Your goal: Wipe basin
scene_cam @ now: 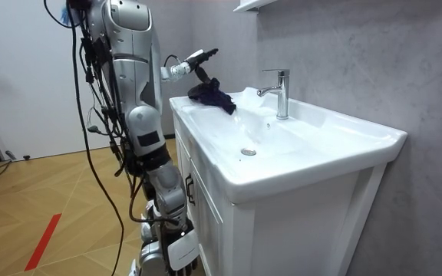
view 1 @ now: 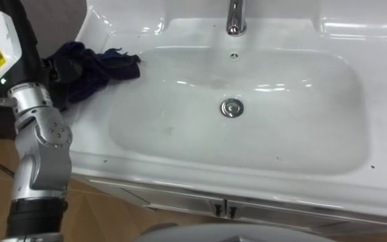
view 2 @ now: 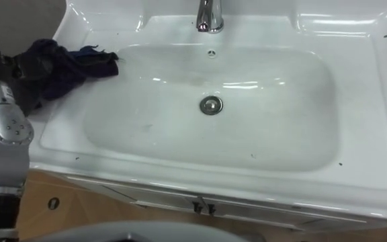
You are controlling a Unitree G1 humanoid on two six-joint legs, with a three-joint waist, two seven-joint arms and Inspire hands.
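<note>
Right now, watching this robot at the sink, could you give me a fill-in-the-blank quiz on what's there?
1. The dark blue cloth lies on the basin's rim, on the robot's ___ side.
2. The chrome faucet stands at the basin's ___ edge.
3. The robot hand above the cloth is its ___ one.
Missing words: left; back; left.

Left robot hand point(scene_cam: 200, 60) raised (arm bent).

— How does the basin point(view 1: 301, 144) look?
— White and glossy, a wide, shallow, rounded rectangle with a metal drain point(view 1: 232, 107) in the middle and a few dark specks on the near rim
— And the cloth point(view 1: 93, 67)?
— Dark blue, crumpled on the far left corner of the rim, frayed edge toward the bowl
</note>
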